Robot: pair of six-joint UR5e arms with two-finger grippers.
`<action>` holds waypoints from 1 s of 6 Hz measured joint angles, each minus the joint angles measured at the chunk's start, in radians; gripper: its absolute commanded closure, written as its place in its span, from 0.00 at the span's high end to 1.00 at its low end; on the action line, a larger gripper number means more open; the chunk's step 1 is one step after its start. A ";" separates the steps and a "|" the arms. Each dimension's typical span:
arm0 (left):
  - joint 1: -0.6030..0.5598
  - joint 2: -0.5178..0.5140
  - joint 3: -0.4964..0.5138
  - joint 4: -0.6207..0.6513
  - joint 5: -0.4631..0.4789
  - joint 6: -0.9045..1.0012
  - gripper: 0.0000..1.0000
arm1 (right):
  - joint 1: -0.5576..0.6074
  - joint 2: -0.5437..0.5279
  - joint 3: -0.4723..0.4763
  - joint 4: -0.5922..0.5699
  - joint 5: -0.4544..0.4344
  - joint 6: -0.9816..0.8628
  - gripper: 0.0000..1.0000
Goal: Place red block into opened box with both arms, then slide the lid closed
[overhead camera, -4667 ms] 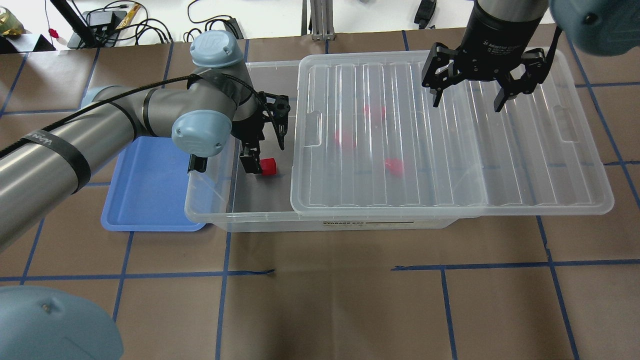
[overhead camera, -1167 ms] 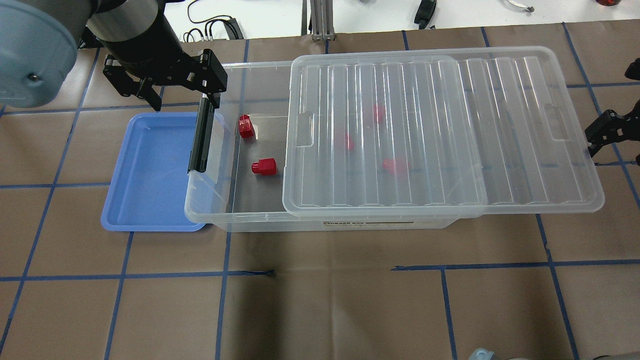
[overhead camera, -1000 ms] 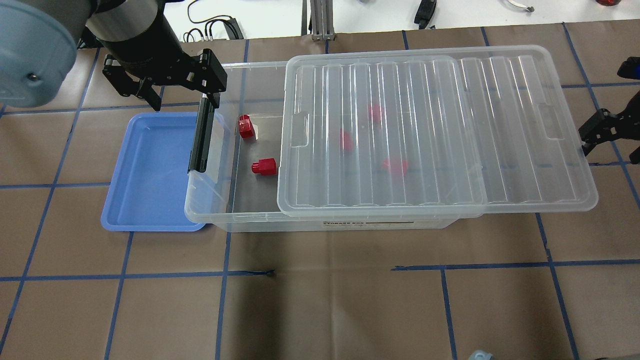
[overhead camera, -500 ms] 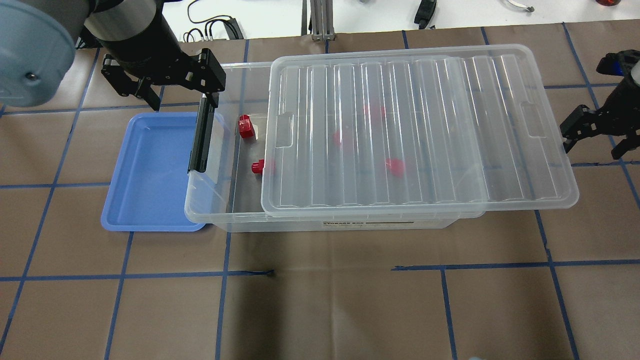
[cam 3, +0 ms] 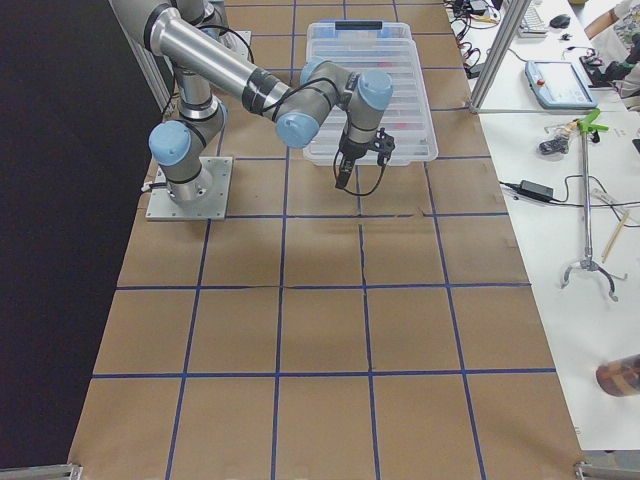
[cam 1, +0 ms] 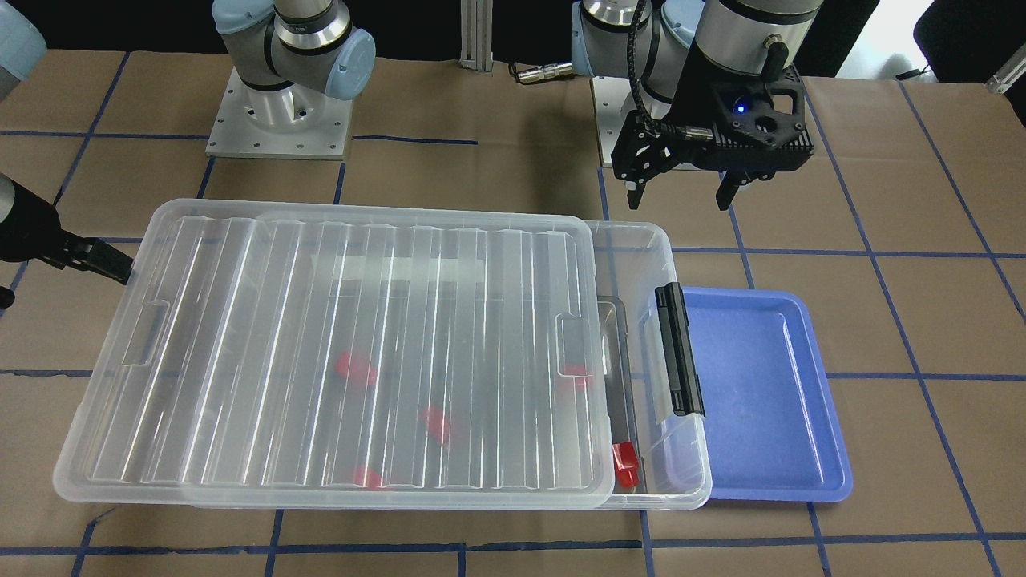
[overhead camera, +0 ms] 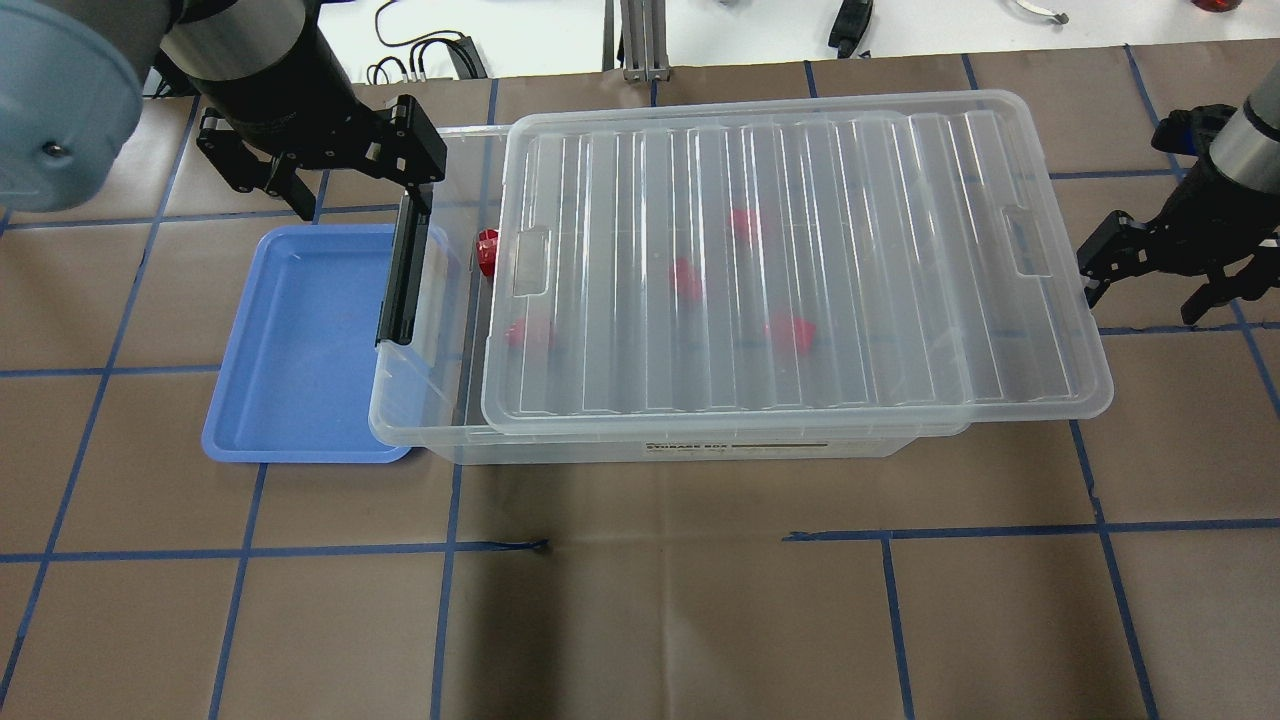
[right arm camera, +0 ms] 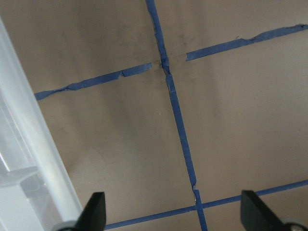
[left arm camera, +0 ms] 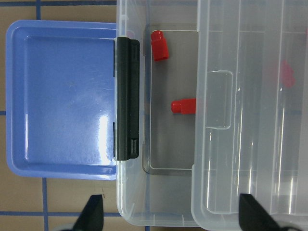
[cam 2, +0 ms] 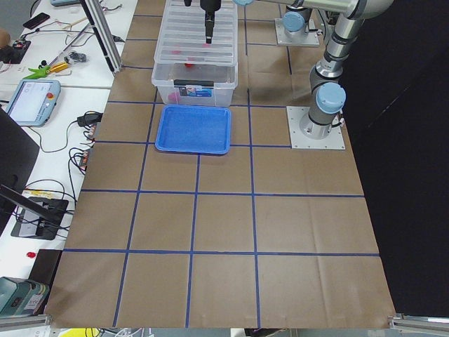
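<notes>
The clear box point(overhead camera: 420, 425) lies across the table with the ridged lid point(overhead camera: 790, 260) over most of it. A narrow strip at the box's latch end is uncovered, and the lid overhangs the other end. One red block point(overhead camera: 486, 250) shows in that strip; several more point(overhead camera: 686, 278) lie under the lid. My left gripper point(overhead camera: 362, 195) hangs open and empty above the black latch point(overhead camera: 400, 275). My right gripper point(overhead camera: 1143, 300) is open, with one finger against the lid's right edge. In the left wrist view two red blocks point(left arm camera: 159, 38) lie beside the lid's tab.
An empty blue tray point(overhead camera: 300, 340) sits against the box's latch end. Brown paper with blue tape lines covers the table point(overhead camera: 640, 600). Cables and gear lie beyond the far edge.
The lid has slid left over the box and now covers the nearer red block. My right gripper moved left with it. The left gripper has risen out of the box.
</notes>
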 measured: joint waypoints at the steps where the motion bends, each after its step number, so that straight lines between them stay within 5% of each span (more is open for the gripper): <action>1: 0.002 0.001 0.000 0.000 0.000 0.000 0.98 | 0.014 -0.014 0.017 0.000 0.007 0.023 1.00; 6: 0.004 0.005 0.000 -0.004 0.000 0.000 0.98 | 0.069 -0.027 0.041 0.000 0.040 0.120 1.00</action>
